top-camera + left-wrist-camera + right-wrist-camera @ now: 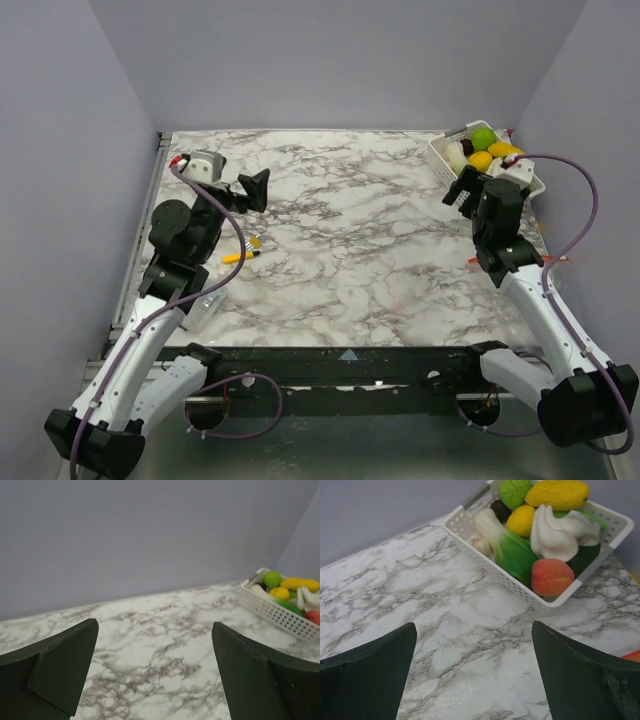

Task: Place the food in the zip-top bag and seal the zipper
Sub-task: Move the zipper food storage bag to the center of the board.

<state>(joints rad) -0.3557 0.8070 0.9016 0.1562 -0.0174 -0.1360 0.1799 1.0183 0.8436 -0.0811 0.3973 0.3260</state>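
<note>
The food lies piled in a white slotted basket [447, 160] at the far right corner. In the right wrist view I see a green and white bok choy [507, 547], an orange peach [551, 576], a white piece [557, 532], a yellow lemon [521, 520] and a long yellow piece [557, 493]. The food also shows in the left wrist view [272, 578]. A thin red-orange strip [562, 258] shows beside my right arm; the bag's clear body is hard to make out. My right gripper [465, 188] [475, 670] is open and empty, just in front of the basket. My left gripper [252, 188] [155, 670] is open and empty at the far left.
A yellow-orange marker pen [240, 256] lies on the marble table near my left arm. A small flat clear packet [205, 300] lies by the left arm near the front edge. Grey walls close the table at the back and both sides.
</note>
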